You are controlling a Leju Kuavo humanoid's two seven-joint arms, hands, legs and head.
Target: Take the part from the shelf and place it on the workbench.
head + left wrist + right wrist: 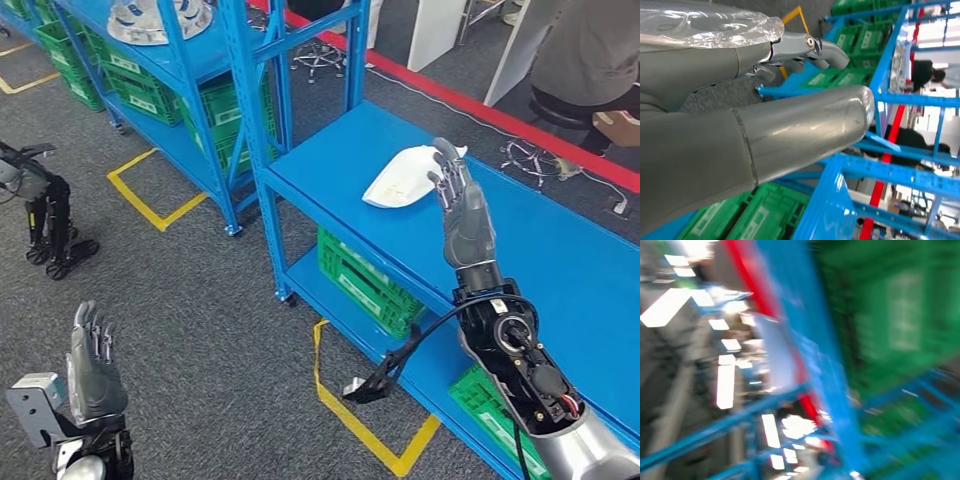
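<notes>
Part [401,178], white and flat, lies on the top of the blue workbench [543,250], toward its far left end, with one edge close to the bench's back edge. Judged from where it lies, the main job looks done: the piece is on the bench and not on the rack.

Largest in the room is that workbench, running from the middle of the scene off to the near right, with green crates [366,283] on its lower level. Left of it and farther off stands the blue shelf [181,60], also stacked with green crates; on its top board sits another pale, rounded item [155,20], which I cannot identify for sure. Yellow tape marks squares on the grey carpet. A person [581,60] sits at the far right behind a red floor line.

The right hand [453,180] is raised over the bench, fingers spread and pointing up, their tips right at the near edge of the part; whether they touch it I cannot tell. It grips nothing that I can see. The right wrist view is too smeared to help.

The left hand [92,365] is low at the near left, over the carpet, fingers straight and apart, holding nothing; its wrist view shows the same.

What seems left is only for the right arm to draw clear of the part.
</notes>
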